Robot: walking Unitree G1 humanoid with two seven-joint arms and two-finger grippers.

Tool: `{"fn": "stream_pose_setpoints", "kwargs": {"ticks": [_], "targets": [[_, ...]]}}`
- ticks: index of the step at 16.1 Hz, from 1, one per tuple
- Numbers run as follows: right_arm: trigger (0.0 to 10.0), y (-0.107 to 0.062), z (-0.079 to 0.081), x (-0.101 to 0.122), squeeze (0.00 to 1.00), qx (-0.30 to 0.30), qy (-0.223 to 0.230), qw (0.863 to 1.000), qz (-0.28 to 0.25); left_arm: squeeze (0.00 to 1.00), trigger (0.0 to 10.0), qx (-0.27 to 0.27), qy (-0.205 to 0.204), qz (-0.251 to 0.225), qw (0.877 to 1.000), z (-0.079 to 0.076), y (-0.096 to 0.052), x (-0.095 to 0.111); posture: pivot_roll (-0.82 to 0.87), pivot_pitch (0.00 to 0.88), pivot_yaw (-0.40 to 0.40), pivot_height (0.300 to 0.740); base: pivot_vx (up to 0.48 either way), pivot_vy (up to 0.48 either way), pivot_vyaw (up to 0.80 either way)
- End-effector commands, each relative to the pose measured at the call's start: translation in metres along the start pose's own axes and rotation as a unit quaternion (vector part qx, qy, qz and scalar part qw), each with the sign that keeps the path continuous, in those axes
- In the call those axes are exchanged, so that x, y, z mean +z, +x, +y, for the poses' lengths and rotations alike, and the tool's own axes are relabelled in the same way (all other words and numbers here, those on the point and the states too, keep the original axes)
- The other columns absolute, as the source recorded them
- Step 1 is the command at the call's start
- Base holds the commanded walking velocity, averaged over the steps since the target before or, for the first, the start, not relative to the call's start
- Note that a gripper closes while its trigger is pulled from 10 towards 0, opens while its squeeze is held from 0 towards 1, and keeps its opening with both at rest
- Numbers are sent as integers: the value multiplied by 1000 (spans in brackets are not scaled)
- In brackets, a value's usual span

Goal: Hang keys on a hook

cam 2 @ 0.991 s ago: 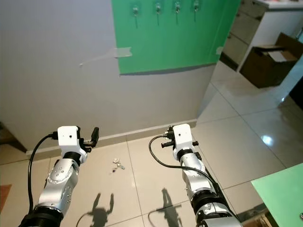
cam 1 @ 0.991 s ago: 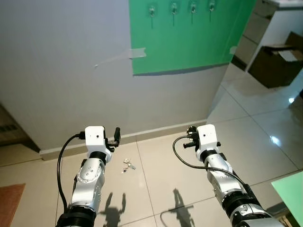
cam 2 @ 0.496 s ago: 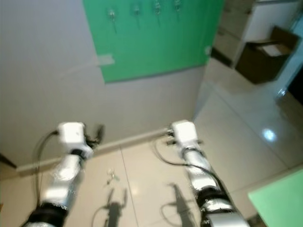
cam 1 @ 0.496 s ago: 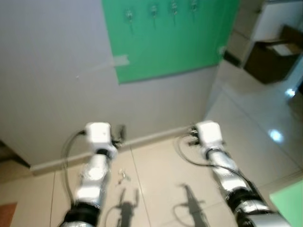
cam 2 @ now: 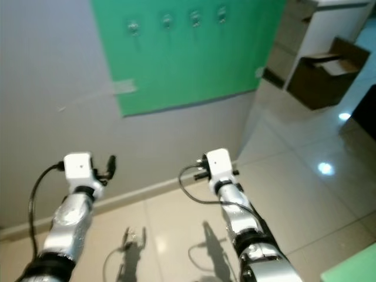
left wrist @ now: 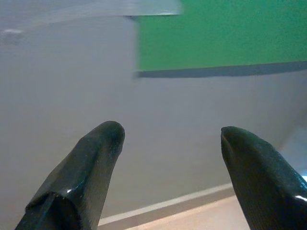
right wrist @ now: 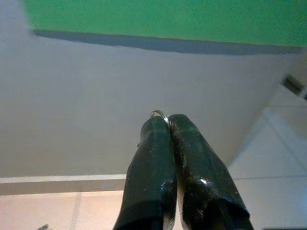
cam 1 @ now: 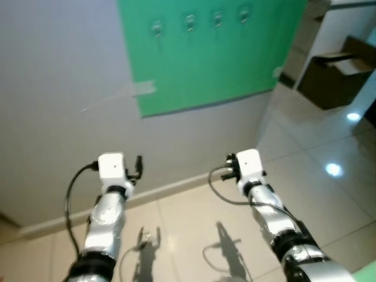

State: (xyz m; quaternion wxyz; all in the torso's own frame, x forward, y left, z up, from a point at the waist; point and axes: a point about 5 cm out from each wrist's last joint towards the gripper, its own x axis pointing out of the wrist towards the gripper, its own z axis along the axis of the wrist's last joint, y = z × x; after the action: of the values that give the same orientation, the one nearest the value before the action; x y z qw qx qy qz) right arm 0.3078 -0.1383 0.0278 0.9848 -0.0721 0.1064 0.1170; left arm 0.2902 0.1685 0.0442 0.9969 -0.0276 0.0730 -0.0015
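Observation:
A green board (cam 1: 205,64) on the grey wall carries a row of several small hooks (cam 1: 190,22) near its top. My right gripper (right wrist: 165,125) is shut, and a thin metal key ring (right wrist: 159,115) pokes out between its fingertips; it is held low in front of the wall (cam 1: 231,161), well below the hooks. To the left, at about the same height, my left gripper (left wrist: 168,139) is open with nothing in it (cam 1: 138,164). A small bunch of keys (cam 1: 147,235) seems to lie on the floor tiles by the left arm's shadow.
A strip of tape (cam 1: 143,88) sticks to the wall at the board's lower left corner. An open cardboard box (cam 1: 338,70) stands on the floor to the right, beside white furniture. A skirting board (cam 1: 176,188) runs along the foot of the wall.
The whole picture has shifted: the board and its hooks now sit further left and lower, so the camera moved. Both arms keep much the same pose.

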Motion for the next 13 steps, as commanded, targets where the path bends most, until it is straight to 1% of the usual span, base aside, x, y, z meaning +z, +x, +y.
{"fn": "stream_pose_setpoints", "kwargs": {"ticks": [1, 3, 13], "targets": [[0, 4, 5, 7, 0, 6, 4, 1000, -11, 0, 10000, 10, 12, -4, 1000, 8, 0, 2, -20, 0, 16, 740, 480, 0, 0], [0, 5, 5, 7, 0, 7, 4, 1000, -10, 0, 10000, 14, 8, -3, 1000, 10, 1, 2, -19, 0, 14, 740, 480, 0, 0], [0, 8, 5, 10, 0, 13, 1, 1000, -8, 0, 10000, 13, 2, -3, 1000, 7, 1, 1, -15, 0, 10, 740, 480, 0, 0]]}}
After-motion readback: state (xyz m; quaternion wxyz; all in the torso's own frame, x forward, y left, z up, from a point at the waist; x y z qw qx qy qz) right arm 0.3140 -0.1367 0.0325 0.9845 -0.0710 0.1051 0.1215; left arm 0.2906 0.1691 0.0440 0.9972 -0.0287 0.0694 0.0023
